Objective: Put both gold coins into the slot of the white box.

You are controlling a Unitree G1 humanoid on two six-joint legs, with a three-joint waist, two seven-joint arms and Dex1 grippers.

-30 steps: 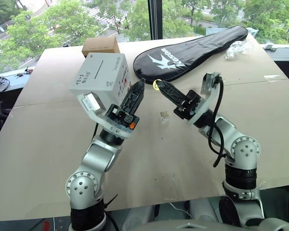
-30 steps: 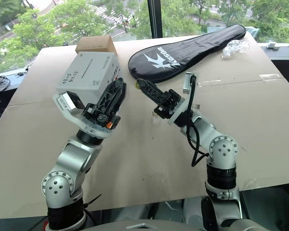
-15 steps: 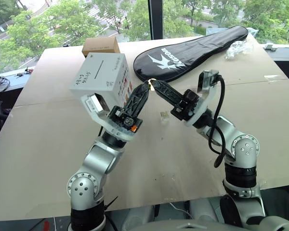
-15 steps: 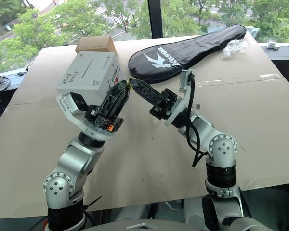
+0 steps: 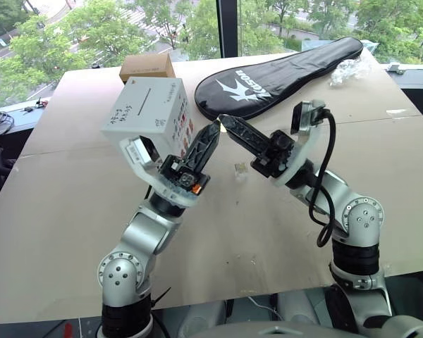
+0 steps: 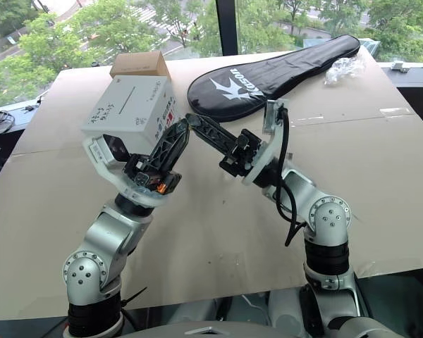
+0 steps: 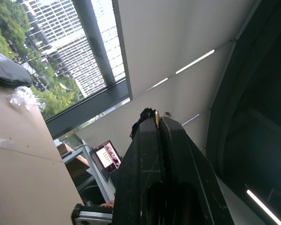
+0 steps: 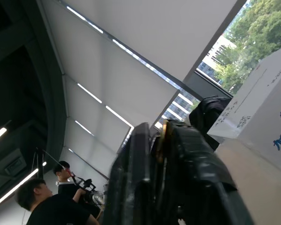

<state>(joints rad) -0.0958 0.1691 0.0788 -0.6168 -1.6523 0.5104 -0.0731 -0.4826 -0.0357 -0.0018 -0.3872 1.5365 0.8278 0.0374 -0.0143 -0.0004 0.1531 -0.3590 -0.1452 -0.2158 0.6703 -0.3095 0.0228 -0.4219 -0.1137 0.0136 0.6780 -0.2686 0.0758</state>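
The white box (image 5: pixel 149 113) stands on the table, its slot (image 5: pixel 150 92) on the upper face. In front of it my left gripper (image 5: pixel 215 125) points up and is shut on a gold coin (image 7: pixel 156 117), whose edge shows between the fingertips. My right gripper (image 5: pixel 223 120) meets it tip to tip above the table. Its fingers (image 8: pixel 136 168) stand slightly apart, and the same coin's gold edge (image 8: pixel 163 133) shows in the gap. A second gold coin (image 5: pixel 240 169) in its clear casing lies on the table below the right gripper.
A flat brown cardboard box (image 5: pixel 147 67) sits behind the white box. A long black racket cover (image 5: pixel 278 74) lies at the back, with a wad of clear plastic wrap (image 5: pixel 349 69) at the far right. People (image 8: pixel 42 201) stand off to the side.
The right gripper brought the coin left to the left gripper's tips. The left gripper shut on the coin, and the right gripper's fingers then parted.
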